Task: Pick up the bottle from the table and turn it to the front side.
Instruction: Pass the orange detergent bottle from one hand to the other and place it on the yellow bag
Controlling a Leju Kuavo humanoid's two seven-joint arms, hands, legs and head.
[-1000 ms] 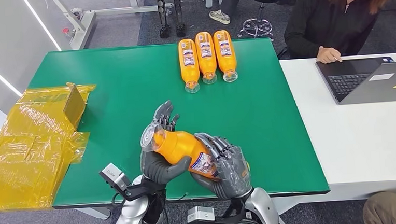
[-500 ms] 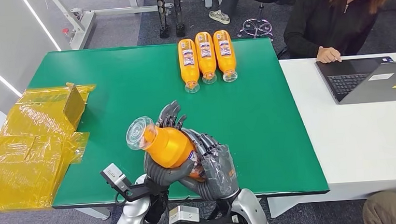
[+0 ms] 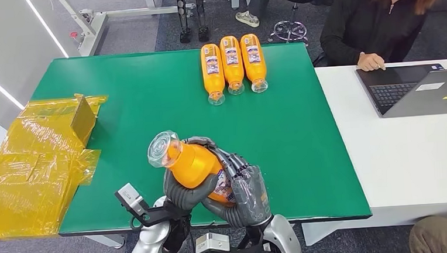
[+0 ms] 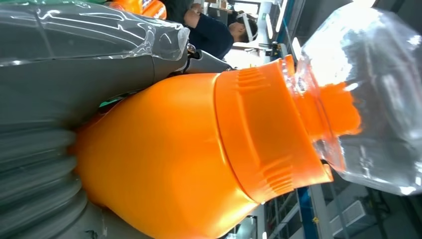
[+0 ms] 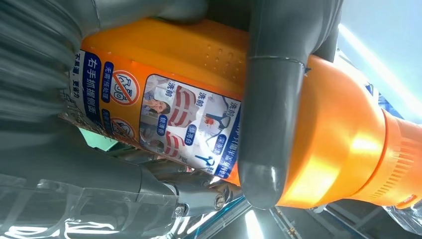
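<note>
Gripping the orange bottle [image 3: 195,165] jointly, left hand [image 3: 185,190] and right hand [image 3: 242,190], clear cap [image 3: 163,148] tilting up above the green table [image 3: 137,102].

Two silver arms coming up from below, bent in close in front of the body. Left hand [image 3: 185,190] wrapped around the orange bottle [image 3: 195,166] from under and from the left, thick grey thumb across its front. Right hand [image 3: 241,191] pressed on the bottle's other side, dark fingers [image 3: 228,157] curled over the top. Both hands holding tight, touching each other, lifted off the table.
</note>
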